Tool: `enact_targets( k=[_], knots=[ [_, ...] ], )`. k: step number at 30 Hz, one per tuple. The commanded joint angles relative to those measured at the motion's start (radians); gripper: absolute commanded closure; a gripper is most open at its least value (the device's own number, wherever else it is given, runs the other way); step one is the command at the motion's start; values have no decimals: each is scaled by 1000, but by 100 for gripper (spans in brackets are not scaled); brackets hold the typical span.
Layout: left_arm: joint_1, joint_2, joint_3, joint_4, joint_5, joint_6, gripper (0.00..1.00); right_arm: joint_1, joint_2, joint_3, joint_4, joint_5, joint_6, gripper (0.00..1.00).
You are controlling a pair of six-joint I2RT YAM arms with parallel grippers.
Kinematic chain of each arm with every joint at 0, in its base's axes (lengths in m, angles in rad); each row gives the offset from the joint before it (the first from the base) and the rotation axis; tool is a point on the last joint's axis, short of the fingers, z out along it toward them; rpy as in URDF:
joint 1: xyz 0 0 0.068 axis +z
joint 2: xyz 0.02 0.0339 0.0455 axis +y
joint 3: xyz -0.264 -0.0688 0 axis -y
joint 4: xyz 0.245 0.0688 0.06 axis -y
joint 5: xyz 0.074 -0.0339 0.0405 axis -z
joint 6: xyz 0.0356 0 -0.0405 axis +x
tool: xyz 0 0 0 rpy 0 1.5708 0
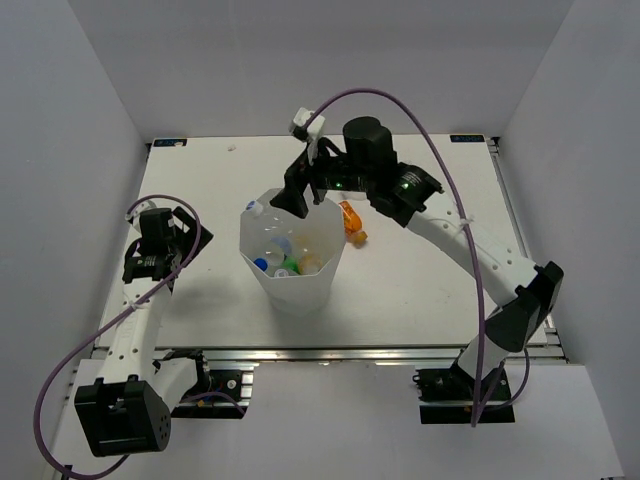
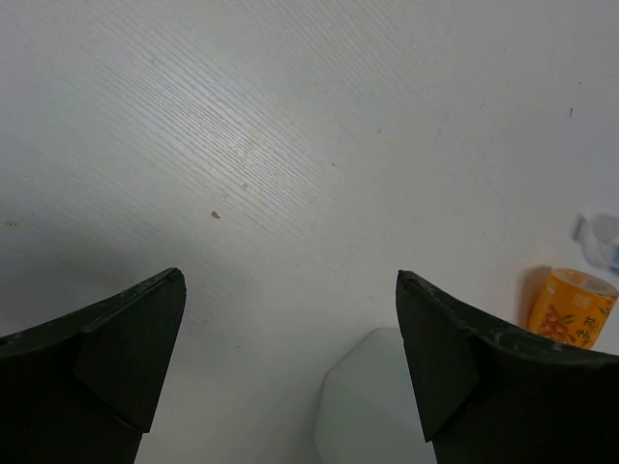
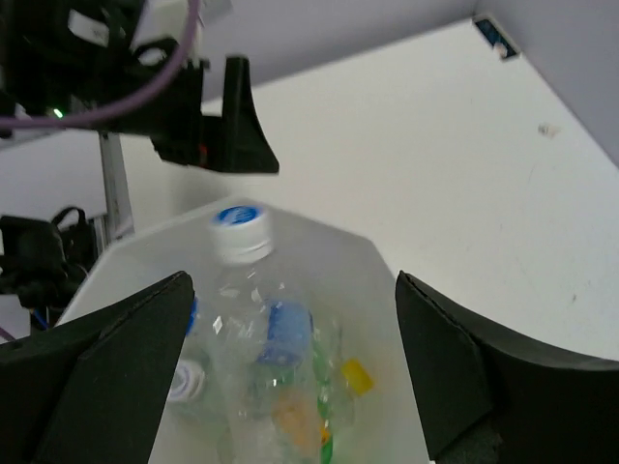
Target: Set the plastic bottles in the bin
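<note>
- Bin point(image 1: 300, 290) stood on the counter point(image 1: 430, 290), and we took it as our landmark. Several plastic bottles point(image 1: 285, 262) already lay inside it, with blue, green and yellow showing.
- The right fingers point(image 3: 106, 377) hung spread wide directly above the bin's mouth, pinching nothing. We judged they were held over the opening, not off to one side, so that anything let go would drop inside.
- Below the gap between them a clear blue-capped bottle point(image 3: 253, 290) showed blurred inside the bin, its cap up near the rim on the side toward the left arm. We judged it loose, not gripped, and could not tell whether it had settled.
- An orange bottle point(image 1: 350, 222) appeared to lie on its side on the counter just beside the bin, at its far right. Whether it touched the wall we could not tell. At least this one remained outside the bin.
- The left fingers point(image 2: 97, 367) were likewise spread and empty, pointing down at bare counter to the left of the bin. We read that as waiting out of the way, so the right arm could work over the bin unhindered.
- In our judgement the right arm, nearer the orange bottle, should take it next. Lying as it did, it could roll away from the bin if nudged.
</note>
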Motion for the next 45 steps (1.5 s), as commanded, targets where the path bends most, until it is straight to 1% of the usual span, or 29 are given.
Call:
enact_targets(
  k=[1, 3, 6, 7, 8, 9, 10, 11, 12, 13, 15, 16, 18, 19, 22, 24, 26, 28, 31, 35, 37, 38, 39, 41, 42, 43, 45],
  knots=[
    [1, -25, 26, -14, -8, 13, 2, -8, -69, 99, -62, -2, -71, 11],
    [1, -23, 32, -15, -16, 13, 2, -20, -97, 101, -56, 20, -56, 11],
    [-1, -17, 41, -14, -28, 12, 2, -93, -146, 66, -18, 86, -15, 11],
    [1, -11, 43, -14, -30, 7, 2, -109, -161, 41, -4, 168, -2, 11],
    [1, -6, 43, -14, -27, 4, 2, -124, -197, 9, 12, 208, 13, 11],
    [1, -2, 43, -11, -24, 1, 2, -170, -215, -69, 24, 239, 30, 11],
    [1, 6, 40, -9, -21, -2, 2, -205, -232, -110, 45, 258, 89, 11],
    [1, 18, 40, -6, -16, -3, 2, -240, -259, -155, 58, 252, 125, 11],
    [1, 26, 40, 0, -15, -5, 2, -330, -269, -246, 70, 233, 161, 11],
    [1, 35, 46, 1, -11, -7, 2, -374, -272, -288, 93, 194, 216, 11],
    [1, 63, 54, 15, 5, -5, 2, -425, -254, -377, 96, 184, 185, 11],
    [1, 71, 57, 20, 10, -7, 2, -425, -238, -404, 99, 231, 157, 11],
    [1, 95, 66, 34, 24, -8, 2, -425, -176, -457, 136, 232, 88, 11],
    [1, 103, 68, 35, 24, -11, 2, -423, -147, -488, 154, 262, 78, 11],
    [1, 123, 78, 35, 24, -16, 2, -419, 17, -458, 168, 253, 61, 11],
    [1, 129, 83, 32, 24, -16, 2, -405, 76, -438, 191, 258, 57, 11],
    [1, 132, 84, 23, 9, -17, 2, -397, 168, -401, 202, 279, 56, 11],
    [-1, 133, 80, 15, -4, -22, 2, -391, 260, -367, 182, 290, 57, 11],
    [-1, 135, 77, 11, -13, -22, 2, -373, 353, -353, 186, 239, 62, 10],
    [-1, 143, 86, -2, -36, -19, 2, -308, 421, -385, 219, 255, 56, 11],
    [1, 144, 89, 1, -34, -17, 2, -298, 455, -382, 228, 246, 71, 18],
    [1, 147, 92, 1, -33, -19, 2, -298, 458, -376, 226, 244, 79, 25],
    [-1, 149, 95, -2, -31, -17, 2, -298, 457, -369, 219, 248, 80, 39],
    [1, 147, 100, -3, -33, -16, 2, -296, 399, -364, 204, 282, 80, 56],
    [1, 144, 100, -6, -34, -14, 2, -296, 365, -369, 199, 299, 80, 67],
    [1, 141, 101, -5, -34, -11, 2, -296, 275, -378, 202, 323, 76, 71],
    [1, 127, 95, 3, -33, -11, 2, -296, 176, -375, 191, 351, 56, 72]
  ],
)
